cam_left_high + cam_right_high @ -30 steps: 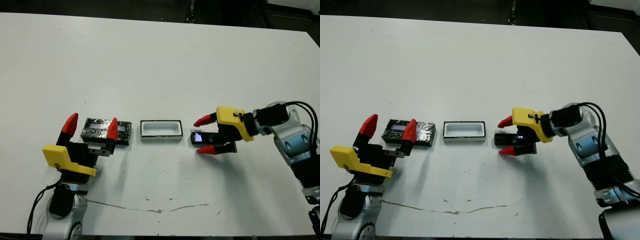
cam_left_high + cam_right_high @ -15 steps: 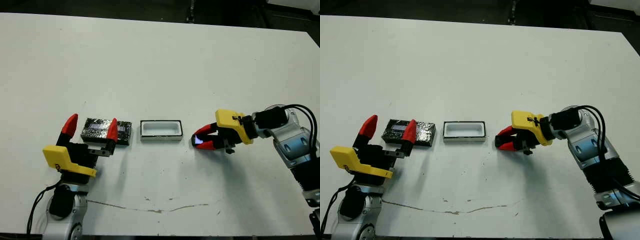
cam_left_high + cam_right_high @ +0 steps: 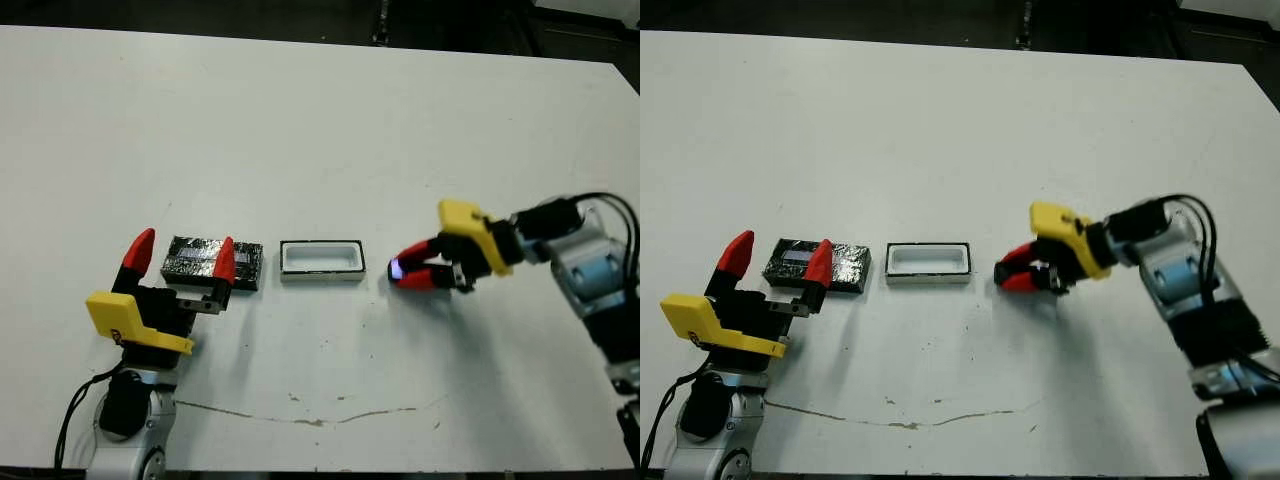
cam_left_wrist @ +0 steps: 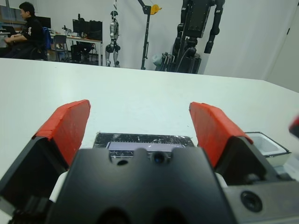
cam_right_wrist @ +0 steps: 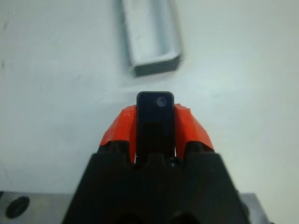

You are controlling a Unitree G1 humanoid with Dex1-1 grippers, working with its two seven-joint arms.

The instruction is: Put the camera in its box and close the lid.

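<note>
The camera (image 5: 155,120), a slim black bar, is clamped between the red fingers of my right gripper (image 3: 408,273), just right of the box (image 3: 322,260) and slightly above the table. The box is a small white tray with a dark rim, lying open at the table's middle. The speckled black lid (image 3: 197,258) with pale label strips lies flat to the box's left. My left gripper (image 3: 182,256) stands open just in front of the lid, its red fingertips (image 4: 69,122) spread wide with nothing between them.
The white table (image 3: 300,130) stretches far behind the objects. A thin brownish scratch mark (image 3: 300,415) runs along the near part. Beyond the table, the left wrist view shows a person (image 4: 27,25) seated at a desk and robot stands (image 4: 196,28).
My right gripper closed on the camera a second ago, and has since lifted it slightly and tilted, with the forearm swinging upward. The left arm, lid and box stayed put.
</note>
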